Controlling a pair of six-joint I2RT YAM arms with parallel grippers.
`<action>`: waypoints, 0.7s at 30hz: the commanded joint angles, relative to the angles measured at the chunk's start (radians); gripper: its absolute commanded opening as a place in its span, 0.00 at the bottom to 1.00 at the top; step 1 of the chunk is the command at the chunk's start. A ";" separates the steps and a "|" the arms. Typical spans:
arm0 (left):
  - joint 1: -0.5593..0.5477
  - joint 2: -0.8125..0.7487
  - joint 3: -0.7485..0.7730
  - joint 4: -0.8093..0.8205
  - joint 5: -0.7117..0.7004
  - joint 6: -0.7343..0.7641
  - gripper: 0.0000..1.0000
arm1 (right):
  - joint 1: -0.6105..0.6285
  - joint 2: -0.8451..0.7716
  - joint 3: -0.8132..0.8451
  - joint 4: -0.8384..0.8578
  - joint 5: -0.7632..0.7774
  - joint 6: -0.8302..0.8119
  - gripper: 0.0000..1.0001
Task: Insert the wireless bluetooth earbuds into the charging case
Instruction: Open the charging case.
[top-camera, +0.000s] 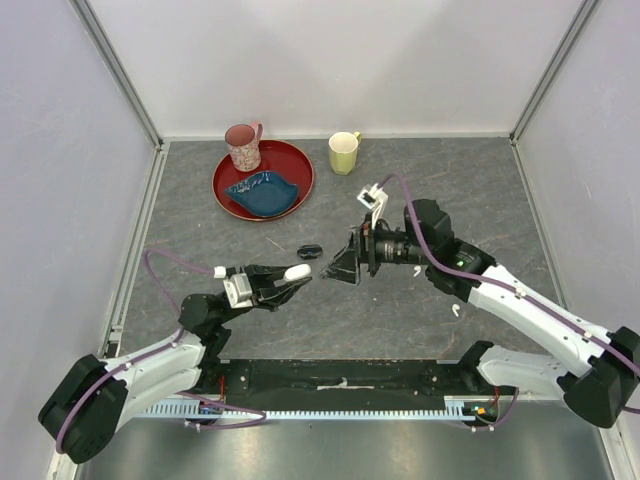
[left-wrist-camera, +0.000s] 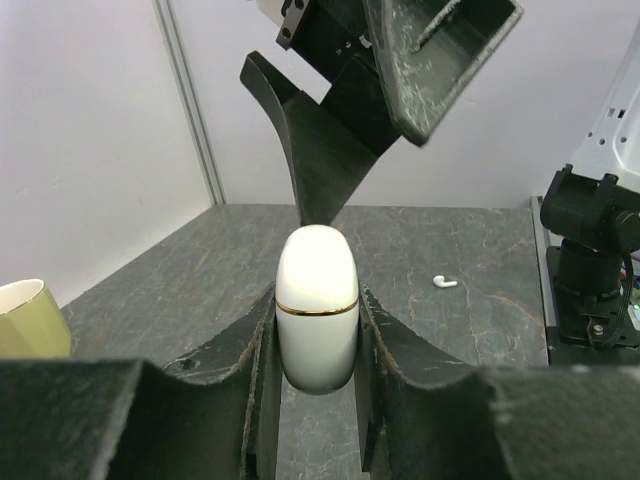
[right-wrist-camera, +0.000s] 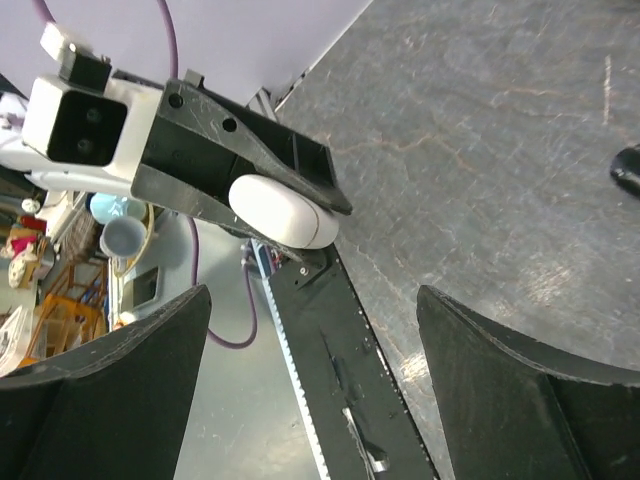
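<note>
The white charging case (left-wrist-camera: 317, 300), with a gold seam round it and its lid closed, is held above the table with my left gripper (left-wrist-camera: 317, 345) shut on its sides. In the top view the case (top-camera: 297, 272) sticks out of the left gripper (top-camera: 287, 277) towards the right. My right gripper (top-camera: 338, 266) hovers just right of it, pointing at it, jaws wide open and empty. From the right wrist, the case (right-wrist-camera: 285, 212) lies beyond the open right gripper (right-wrist-camera: 312, 300). One white earbud (top-camera: 456, 310) lies on the table beside the right arm, also seen small as an earbud (left-wrist-camera: 445, 282) from the left wrist.
A small black oval object (top-camera: 310, 250) lies on the table just behind the grippers. At the back stand a red tray (top-camera: 297, 158) with a pink mug (top-camera: 243, 146) and a blue dish (top-camera: 262, 190), and a yellow-green mug (top-camera: 344, 153). Walls enclose three sides.
</note>
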 joint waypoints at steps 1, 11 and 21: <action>-0.003 0.010 0.005 0.236 -0.007 0.029 0.02 | 0.040 0.044 0.022 0.057 0.000 -0.031 0.90; -0.003 0.013 0.035 0.236 0.058 -0.009 0.02 | 0.057 0.104 0.011 0.157 0.027 0.006 0.90; -0.006 0.023 0.045 0.236 0.049 -0.008 0.02 | 0.083 0.118 0.019 0.131 0.014 -0.032 0.90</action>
